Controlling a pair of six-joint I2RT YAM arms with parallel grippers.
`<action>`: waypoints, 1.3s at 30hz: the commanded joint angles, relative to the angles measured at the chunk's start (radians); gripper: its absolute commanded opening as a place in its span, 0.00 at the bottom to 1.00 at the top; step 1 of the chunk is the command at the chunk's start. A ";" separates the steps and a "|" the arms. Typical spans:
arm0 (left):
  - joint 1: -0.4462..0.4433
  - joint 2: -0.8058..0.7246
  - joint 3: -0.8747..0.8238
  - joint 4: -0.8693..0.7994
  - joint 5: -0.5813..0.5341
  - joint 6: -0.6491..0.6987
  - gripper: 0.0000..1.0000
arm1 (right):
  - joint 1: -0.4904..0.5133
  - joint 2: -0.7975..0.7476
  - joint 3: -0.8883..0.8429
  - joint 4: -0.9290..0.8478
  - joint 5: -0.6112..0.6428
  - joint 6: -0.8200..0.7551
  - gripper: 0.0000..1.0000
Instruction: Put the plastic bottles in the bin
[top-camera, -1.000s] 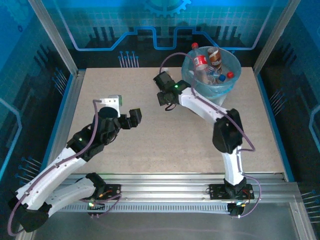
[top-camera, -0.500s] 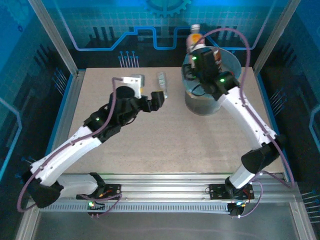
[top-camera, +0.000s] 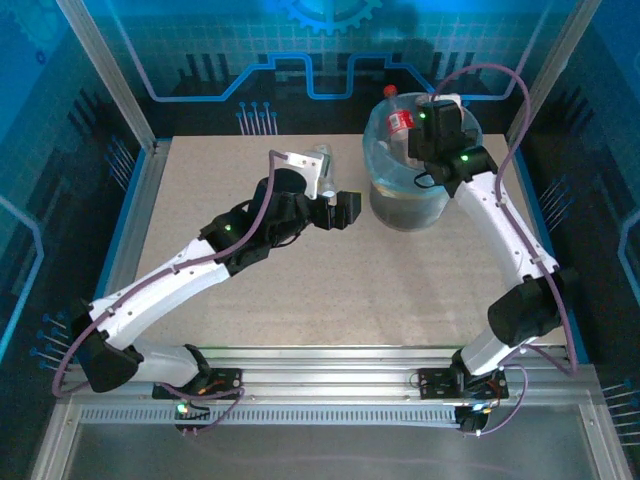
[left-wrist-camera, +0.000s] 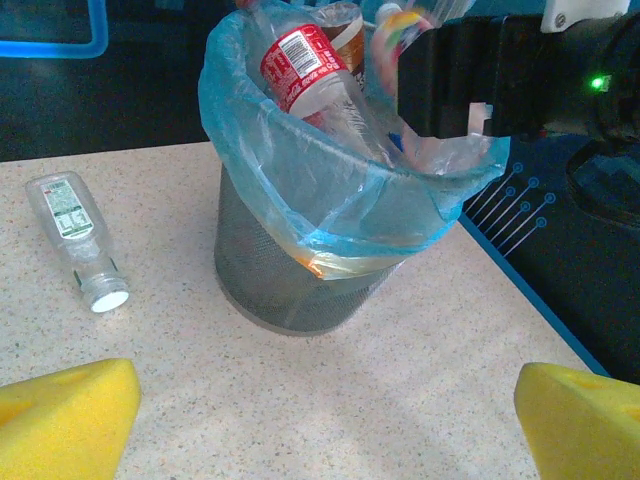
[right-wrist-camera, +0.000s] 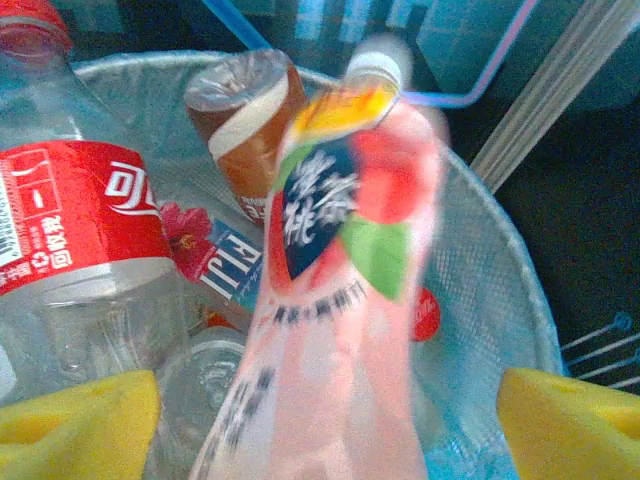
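Observation:
The bin (top-camera: 408, 190) is a grey mesh bucket lined with a blue bag (left-wrist-camera: 330, 190), at the table's back right. It holds several bottles, among them a red-labelled one (left-wrist-camera: 300, 65) (right-wrist-camera: 70, 220) and a brown one (right-wrist-camera: 245, 120). My right gripper (top-camera: 436, 122) (right-wrist-camera: 330, 430) hangs over the bin, open. A pink bottle (right-wrist-camera: 340, 300) with a white cap sits blurred between its wide-apart yellow pads (right-wrist-camera: 80, 420), touching neither. A clear white-capped bottle (left-wrist-camera: 78, 238) lies on the table left of the bin. My left gripper (top-camera: 342, 210) (left-wrist-camera: 330, 420) stands open and empty, high above the table, left of the bin.
The speckled tabletop (left-wrist-camera: 300, 400) runs to a blue edge strip (left-wrist-camera: 520, 290) right of the bin. Metal frame posts (top-camera: 105, 70) and dark blue-lit panels wall in the table. The right arm's black wrist (left-wrist-camera: 500, 70) hangs above the bin's rim.
My left arm has reached right, close to the bin. The right gripper, which held the pink bottle upright above the bin, has tipped over the opening and the bottle now hangs loose between its pads.

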 joint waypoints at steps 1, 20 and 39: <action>-0.003 -0.047 -0.011 -0.010 -0.013 0.020 0.97 | -0.008 0.008 0.039 -0.026 0.019 0.031 0.91; -0.003 -0.070 -0.050 -0.014 -0.036 0.020 0.97 | -0.061 0.146 0.038 -0.142 -0.045 0.129 0.55; 0.003 -0.130 -0.108 0.000 -0.125 0.048 0.99 | 0.051 0.029 0.252 -0.191 -0.041 0.108 0.94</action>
